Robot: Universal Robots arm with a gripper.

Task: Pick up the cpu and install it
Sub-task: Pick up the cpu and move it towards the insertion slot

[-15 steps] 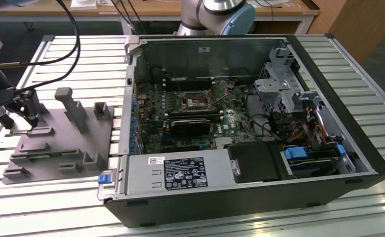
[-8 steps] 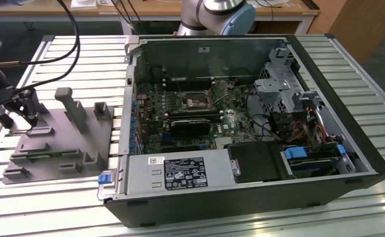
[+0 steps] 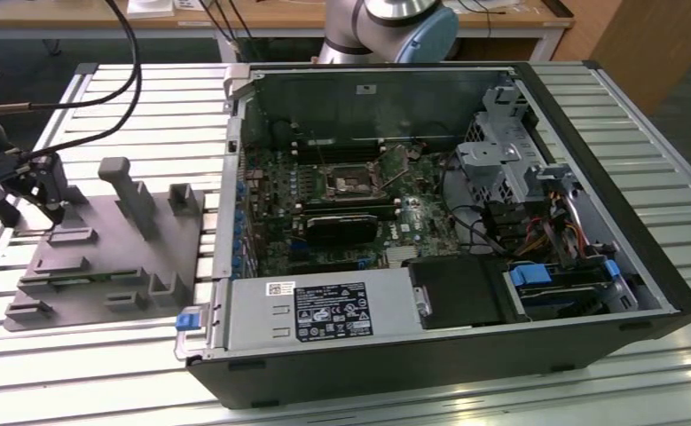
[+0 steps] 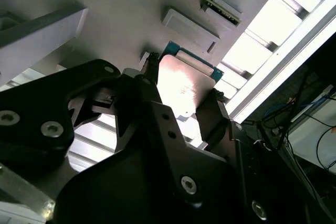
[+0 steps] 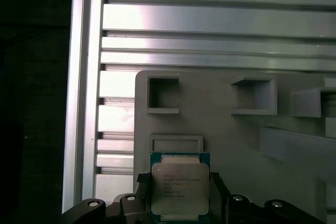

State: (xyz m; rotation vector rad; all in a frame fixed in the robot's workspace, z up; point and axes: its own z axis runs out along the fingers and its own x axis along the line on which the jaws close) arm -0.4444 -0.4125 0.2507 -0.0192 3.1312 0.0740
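Black hand (image 5: 179,181) clamped on small square silver-topped cpu (image 5: 180,195), fingers (image 5: 143,190) on opposite edges, likely to spare its faces. Cpu sits at large grey plastic fixture plate (image 5: 220,135) on slatted metal table (image 5: 210,14), well apart from open computer case (image 3: 440,222).

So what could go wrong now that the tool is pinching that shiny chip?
1. The tool grips the cpu by just two thin edges, so it might slip or tilt.
2. Tall pegs stand on the grey fixture close by; a sideways move could bump them.
3. The socket sits low inside the computer case, so the chip could land crooked.
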